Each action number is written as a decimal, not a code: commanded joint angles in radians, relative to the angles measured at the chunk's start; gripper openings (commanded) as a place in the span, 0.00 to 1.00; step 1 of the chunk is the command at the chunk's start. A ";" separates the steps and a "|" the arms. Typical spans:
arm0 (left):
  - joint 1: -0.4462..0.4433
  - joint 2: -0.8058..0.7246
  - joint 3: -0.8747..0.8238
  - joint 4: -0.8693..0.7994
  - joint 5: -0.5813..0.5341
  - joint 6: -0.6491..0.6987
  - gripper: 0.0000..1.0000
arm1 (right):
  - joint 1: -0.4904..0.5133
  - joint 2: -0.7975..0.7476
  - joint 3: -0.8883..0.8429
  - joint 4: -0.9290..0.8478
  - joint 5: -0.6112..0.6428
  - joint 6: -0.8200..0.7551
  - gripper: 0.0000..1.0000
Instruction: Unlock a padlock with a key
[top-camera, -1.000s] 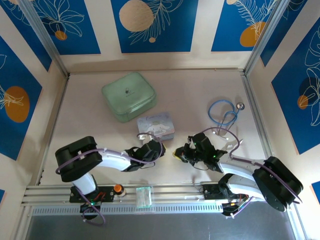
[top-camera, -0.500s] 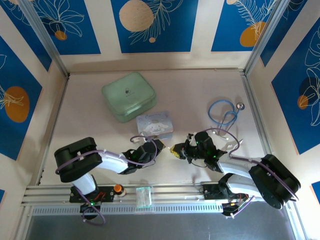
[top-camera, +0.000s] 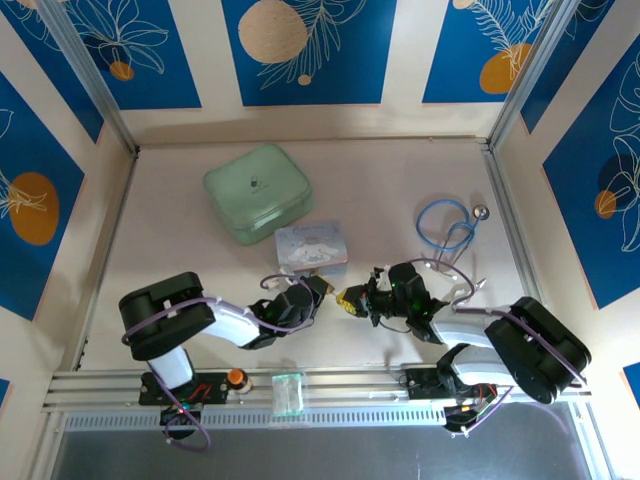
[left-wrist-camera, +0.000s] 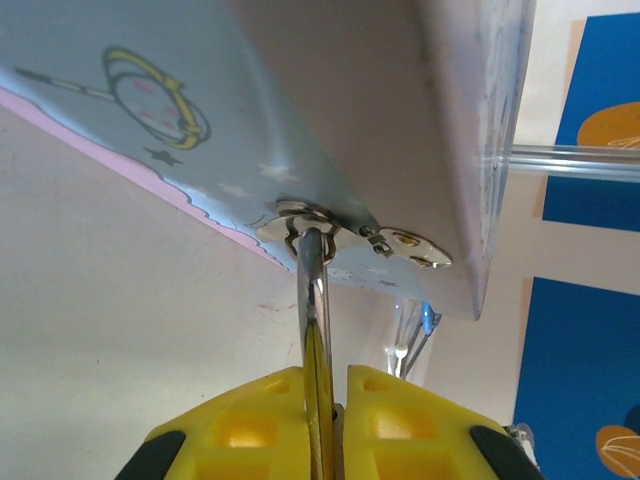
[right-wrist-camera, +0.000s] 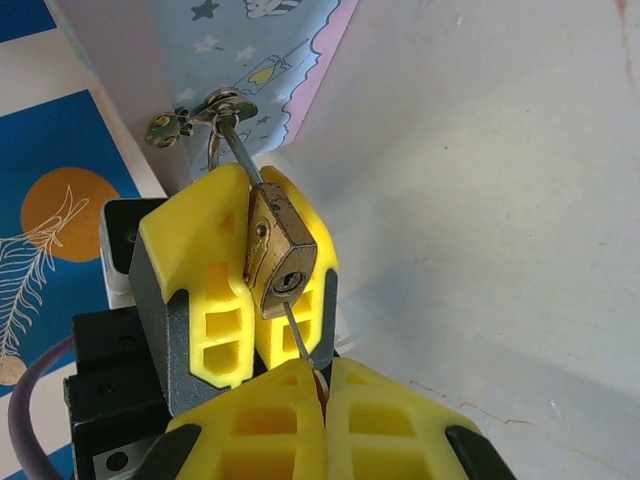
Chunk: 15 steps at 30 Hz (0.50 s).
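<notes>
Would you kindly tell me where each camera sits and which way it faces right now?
Top external: above and behind the bases, looking down at the table; both arms show, left gripper and right gripper tip to tip beside the pale blue tin.
Left wrist: on the left arm, looking past its yellow fingers at the tin's hasp.
Right wrist: on the right arm, looking past its fingers at the padlock and key.
Shared: both wrist views show the hasp.

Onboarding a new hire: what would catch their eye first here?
The brass padlock stands out, pinched in the left hand beside the pale blue tin, its shackle through the tin's hasp. The right hand holds the thin key at its keyhole.
</notes>
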 joint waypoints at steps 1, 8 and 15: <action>-0.007 0.000 0.026 0.068 -0.017 -0.038 0.02 | 0.012 -0.047 -0.002 -0.030 0.046 0.005 0.00; -0.007 -0.005 0.041 0.091 0.026 -0.043 0.02 | -0.014 -0.037 0.009 -0.025 0.012 -0.013 0.00; -0.007 -0.021 0.040 0.057 0.015 -0.051 0.02 | -0.001 -0.045 0.005 -0.036 0.029 -0.012 0.00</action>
